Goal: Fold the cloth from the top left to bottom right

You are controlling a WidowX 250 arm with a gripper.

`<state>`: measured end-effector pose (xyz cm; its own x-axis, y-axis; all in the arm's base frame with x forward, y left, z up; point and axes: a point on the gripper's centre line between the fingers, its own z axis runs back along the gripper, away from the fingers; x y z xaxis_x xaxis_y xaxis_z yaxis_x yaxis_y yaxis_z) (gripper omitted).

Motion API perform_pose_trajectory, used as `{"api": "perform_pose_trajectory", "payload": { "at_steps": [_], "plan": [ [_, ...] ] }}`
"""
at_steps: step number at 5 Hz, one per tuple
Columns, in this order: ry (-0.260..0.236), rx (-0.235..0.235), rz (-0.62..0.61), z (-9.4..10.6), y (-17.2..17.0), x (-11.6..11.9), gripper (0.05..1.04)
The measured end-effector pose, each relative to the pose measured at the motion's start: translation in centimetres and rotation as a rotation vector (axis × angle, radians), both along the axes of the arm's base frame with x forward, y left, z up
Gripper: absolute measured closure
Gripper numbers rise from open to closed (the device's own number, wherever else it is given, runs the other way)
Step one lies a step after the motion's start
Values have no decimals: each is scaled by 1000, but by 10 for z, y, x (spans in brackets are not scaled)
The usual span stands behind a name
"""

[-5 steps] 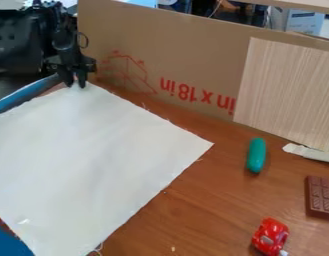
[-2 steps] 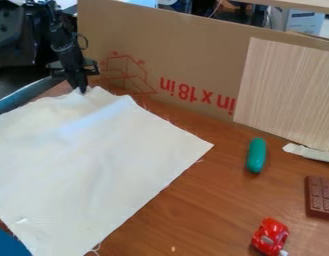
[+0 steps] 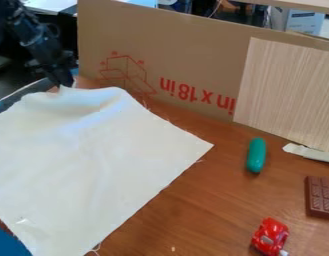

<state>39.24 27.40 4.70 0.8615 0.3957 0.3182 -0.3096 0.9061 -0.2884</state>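
The gripper (image 3: pixel 65 84), at eleven o'clock, is closed upon the white cloth (image 3: pixel 93 160) at its raised top corner, the rest spreading over the tabletop (image 3: pixel 207 200) toward eight o'clock, so folding seems just begun, and next this corner should travel toward seven o'clock.

Upside-down red lettering (image 3: pixel 197 95) on the brown cardboard panel (image 3: pixel 187 55) reads "in x 18 in", and a pale box (image 3: pixel 305 21) behind it bears what may be dark print, too small to read.
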Motion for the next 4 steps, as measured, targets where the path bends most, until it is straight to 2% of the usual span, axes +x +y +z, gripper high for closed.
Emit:
{"api": "perform_pose_trajectory", "payload": {
  "at_steps": [1,2,3,4],
  "plan": [
    [-40,-27,-60,0,-7,-18,1031],
    [-85,-19,-134,1,-19,-42,1031],
    [-88,47,-194,-4,-42,-74,1031],
    [-91,98,-233,1,-65,-102,1031]
  ]
}}
